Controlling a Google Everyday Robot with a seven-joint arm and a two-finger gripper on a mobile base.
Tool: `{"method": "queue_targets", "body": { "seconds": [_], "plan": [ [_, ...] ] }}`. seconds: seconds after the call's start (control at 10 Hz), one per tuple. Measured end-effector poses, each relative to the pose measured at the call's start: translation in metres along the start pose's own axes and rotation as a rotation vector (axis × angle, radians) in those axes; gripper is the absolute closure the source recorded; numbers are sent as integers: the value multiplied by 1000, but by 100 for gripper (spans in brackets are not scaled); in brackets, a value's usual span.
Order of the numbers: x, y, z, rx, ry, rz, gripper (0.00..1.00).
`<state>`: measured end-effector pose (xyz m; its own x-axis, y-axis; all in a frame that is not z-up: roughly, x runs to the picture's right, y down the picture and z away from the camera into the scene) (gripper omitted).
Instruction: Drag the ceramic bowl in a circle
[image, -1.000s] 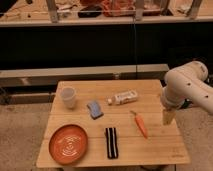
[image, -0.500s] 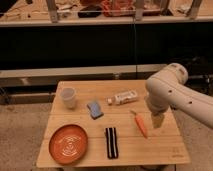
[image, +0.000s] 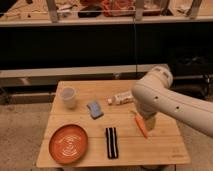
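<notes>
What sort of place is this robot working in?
Likely a robotics lab: a wooden table staged with a round orange-red ceramic bowl, cluttered shelving behind, the gripper above the table's right side.

light wooden surface (image: 167, 150) on speckled floor (image: 20, 132), dark shelving (image: 100, 22) along the far side; gripper (image: 149, 123) high over the surface's right.

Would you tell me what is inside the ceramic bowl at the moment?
Inside the ceramic bowl only its faint white line pattern shows; no object lies in it. Nothing covers it: the gripper hangs by the carrot, further right.
</notes>
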<state>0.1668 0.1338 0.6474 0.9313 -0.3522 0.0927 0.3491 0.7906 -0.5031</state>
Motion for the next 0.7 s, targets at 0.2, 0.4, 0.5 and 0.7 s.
{"method": "queue_targets", "body": {
  "seconds": [0.2,0.4,0.5,0.7],
  "plan": [
    [-9,1,0,6,0,-32,20],
    [-30,-3,-2,17,-4,-95,20],
    [-39,-3,-3,24,-7,-136,20],
    [-42,-2,-4,31,-8,-165,20]
  ]
}}
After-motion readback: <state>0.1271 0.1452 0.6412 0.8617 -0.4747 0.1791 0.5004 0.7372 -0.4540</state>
